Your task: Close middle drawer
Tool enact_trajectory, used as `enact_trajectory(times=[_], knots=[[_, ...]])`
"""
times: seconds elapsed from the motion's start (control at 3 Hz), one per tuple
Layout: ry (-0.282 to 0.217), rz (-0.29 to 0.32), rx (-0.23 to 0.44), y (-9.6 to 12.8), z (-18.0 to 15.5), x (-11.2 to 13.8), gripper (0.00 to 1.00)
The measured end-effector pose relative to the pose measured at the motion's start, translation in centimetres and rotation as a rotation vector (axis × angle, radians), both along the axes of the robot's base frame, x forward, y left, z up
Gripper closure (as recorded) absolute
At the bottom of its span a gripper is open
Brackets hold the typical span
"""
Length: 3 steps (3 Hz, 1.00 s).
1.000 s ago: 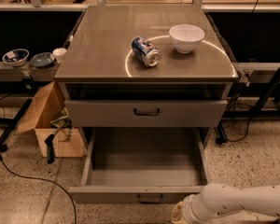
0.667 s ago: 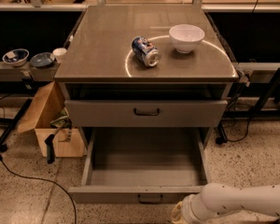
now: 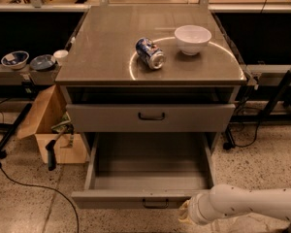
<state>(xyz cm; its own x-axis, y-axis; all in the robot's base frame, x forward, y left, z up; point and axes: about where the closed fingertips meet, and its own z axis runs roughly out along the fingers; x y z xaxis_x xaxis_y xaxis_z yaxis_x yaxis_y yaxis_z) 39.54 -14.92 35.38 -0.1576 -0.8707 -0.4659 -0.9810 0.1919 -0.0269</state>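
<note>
**Middle drawer** (image 3: 136, 199): grey metal, low front panel, small dark handle (image 3: 155, 204) at centre. Pulled far out of the cabinet (image 3: 87, 67) toward the camera, the long tray fully exposed; front panel low in view, just above the floor (image 3: 29, 208).

**Gripper** (image 3: 186, 212): pale tip at the end of a white arm (image 3: 252, 205) that enters from the lower right. It sits just right of the drawer's handle, at the right end of the front panel; contact with the panel cannot be told. Whether it is open or closed cannot be told.

**Top drawer** (image 3: 106, 118): taller grey front, dark handle; directly above the middle drawer's tray, standing slightly proud of the cabinet.

**Cabinet top:** blue can (image 3: 150, 53) lying on its side, near centre; white bowl (image 3: 192, 38) upright, just to its right, apart from it.

**Left of cabinet:** open cardboard box (image 3: 43, 123) on the floor, tilted; behind it a low shelf (image 3: 5, 74) carrying two blue bowls (image 3: 14, 58) and a small white cup (image 3: 61, 56).

**Floor:** speckled; black cable (image 3: 34, 186) trailing at left.
</note>
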Motion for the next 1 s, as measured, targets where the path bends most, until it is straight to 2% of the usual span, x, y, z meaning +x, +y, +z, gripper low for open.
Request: enact_trajectory(times=[0.33,0.67,1.0], knots=[[-0.014,0.021,-0.006,0.2,0.3,1.3,1.00],[-0.046,0.039,-0.017,0.6,1.1,5.2,1.00],[-0.048,0.040,-0.018,0.6,1.2,5.2,1.00]])
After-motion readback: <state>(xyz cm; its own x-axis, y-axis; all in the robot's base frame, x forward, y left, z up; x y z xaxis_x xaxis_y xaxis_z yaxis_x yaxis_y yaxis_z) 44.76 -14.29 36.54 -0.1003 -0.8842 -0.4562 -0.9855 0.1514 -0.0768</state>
